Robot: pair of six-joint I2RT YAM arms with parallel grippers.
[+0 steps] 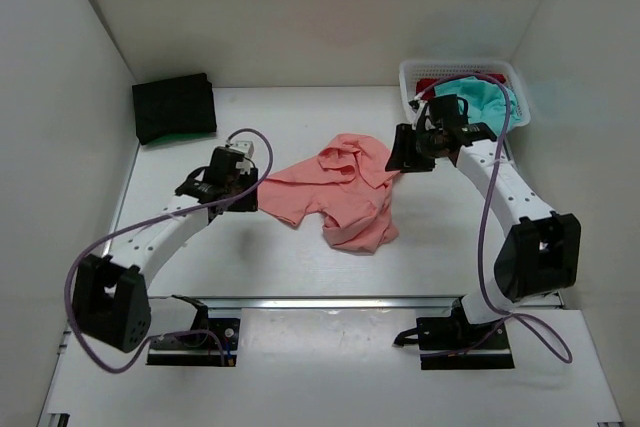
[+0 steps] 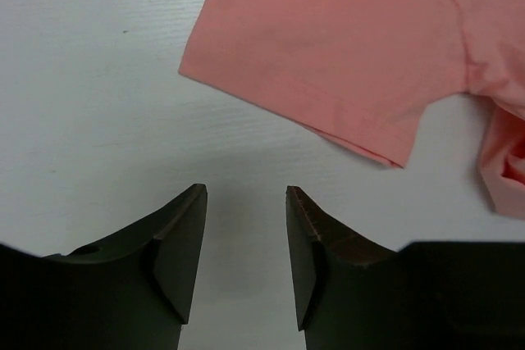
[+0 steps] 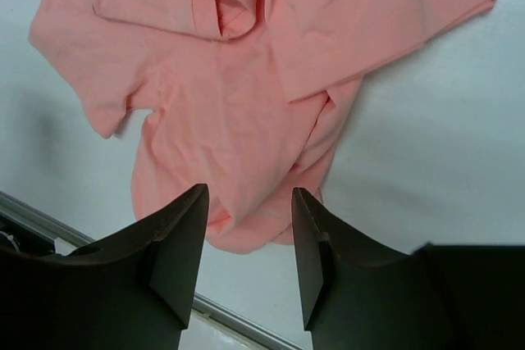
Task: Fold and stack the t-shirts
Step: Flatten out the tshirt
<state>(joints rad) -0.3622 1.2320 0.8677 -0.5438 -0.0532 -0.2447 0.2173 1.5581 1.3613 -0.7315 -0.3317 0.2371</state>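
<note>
Your salmon-pink t-shirt (image 1: 345, 197) lies crumpled mid-worktop, so the left gripper (image 2: 246, 194) and right gripper (image 3: 250, 194) flank it, fingers parted and empty, likely to spread it flat.

salmon-pink t-shirt (image 1: 345, 197), black t-shirt (image 1: 175, 107), white basket (image 1: 408, 82)

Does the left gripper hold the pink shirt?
No, the left gripper is open over the table, and the pink shirt lies ahead of it, untouched.
</note>
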